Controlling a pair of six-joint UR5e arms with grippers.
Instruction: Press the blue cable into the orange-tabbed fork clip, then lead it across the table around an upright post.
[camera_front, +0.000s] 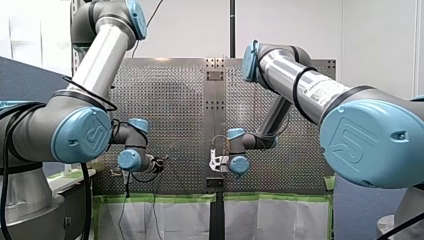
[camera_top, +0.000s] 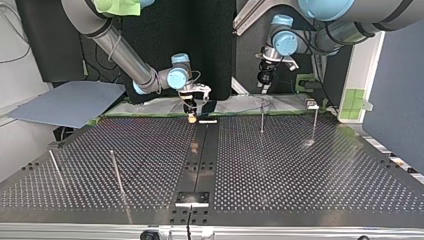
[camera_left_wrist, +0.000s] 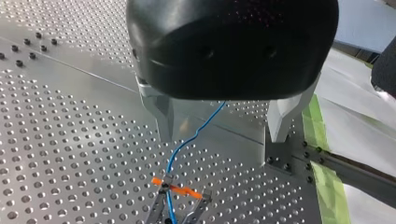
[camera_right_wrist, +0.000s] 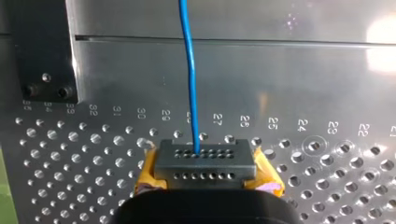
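Left gripper (camera_left_wrist: 220, 136): spread wide around your blue cable (camera_left_wrist: 196, 133), fork clip (camera_left_wrist: 176, 187) ahead.
Right gripper (camera_right_wrist: 208, 173): clamps grey connector (camera_right_wrist: 205, 158).
Nearby: upright posts (camera_top: 262, 119).
Writing: hole numbers (camera_right_wrist: 275, 122) 22–30.

The perforated metal bench (camera_top: 300, 170) carries a dark strip (camera_top: 200, 160) down its middle, two upright posts (camera_top: 262, 119) at the top view's right, two more at its left, and an orange-tabbed clip (camera_left_wrist: 175, 186) with the blue cable (camera_left_wrist: 194, 135) running between its prongs.
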